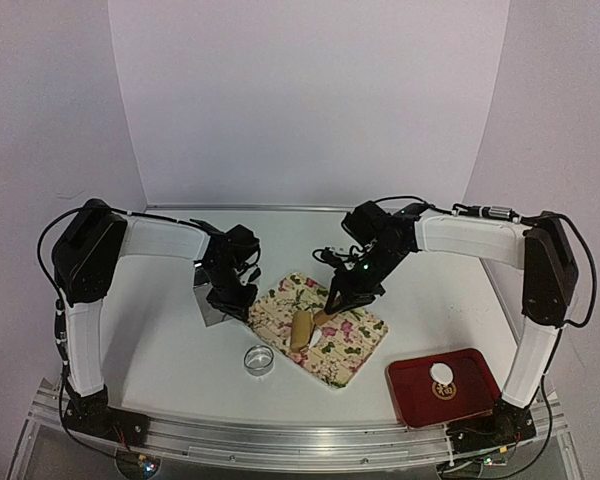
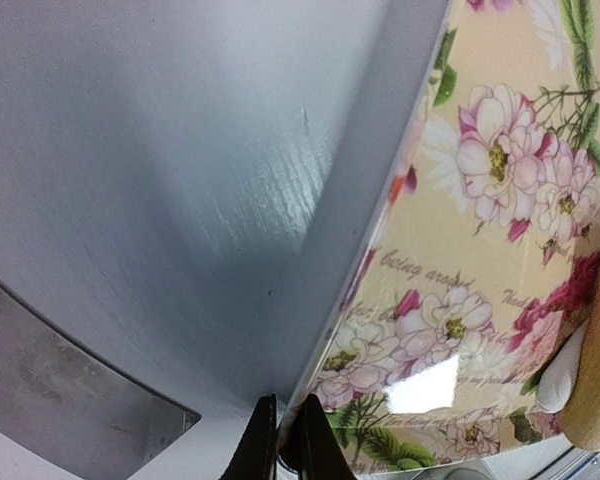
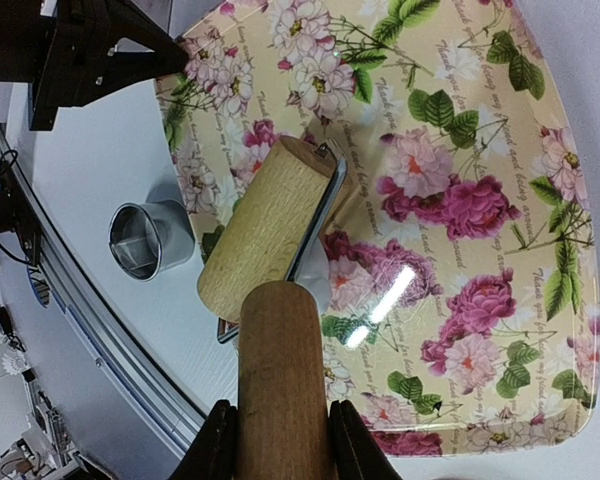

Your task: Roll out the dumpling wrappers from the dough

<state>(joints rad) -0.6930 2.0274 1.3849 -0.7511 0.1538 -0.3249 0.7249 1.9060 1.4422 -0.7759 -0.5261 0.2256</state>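
**Overhead view.** A thin, round white dumpling wrapper (image 1: 441, 375) lies flat near the middle of a red rectangular tray (image 1: 410, 390) at the near right of the white table (image 1: 160, 340), well apart from the other items. Being a disc, it shows no direction.

A rectangular floral-print cutting board (image 1: 355, 350) sits mid-table, turned diagonally. On it rests a wooden roller with a wooden handle (image 1: 302, 328). The drum's long axis runs roughly near to far. The handle rises to the right into the right gripper (image 1: 332, 303).

A small piece of white dough (image 1: 325, 336) shows just right of the drum. The left gripper (image 1: 238, 297) meets the board's left corner, beside a flat steel scraper (image 1: 212, 305). A small metal ring cutter (image 1: 260, 359) stands near the board's front edge.

**Left wrist view.** The left gripper (image 2: 280, 452) is pinched tight on the board's (image 2: 480, 250) rim. The scraper (image 2: 70, 390) is at lower left. The roller drum (image 2: 595, 410) and dough (image 2: 560, 380) are at the far right.

**Right wrist view.** The right gripper (image 3: 280, 445) clamps the roller's handle (image 3: 280, 370), which points straight ahead. The drum lies crosswise, with its axis running from lower left to upper right. The dough (image 3: 315, 272) peeks out beneath it, and the ring cutter (image 3: 150, 238) stands to its left.
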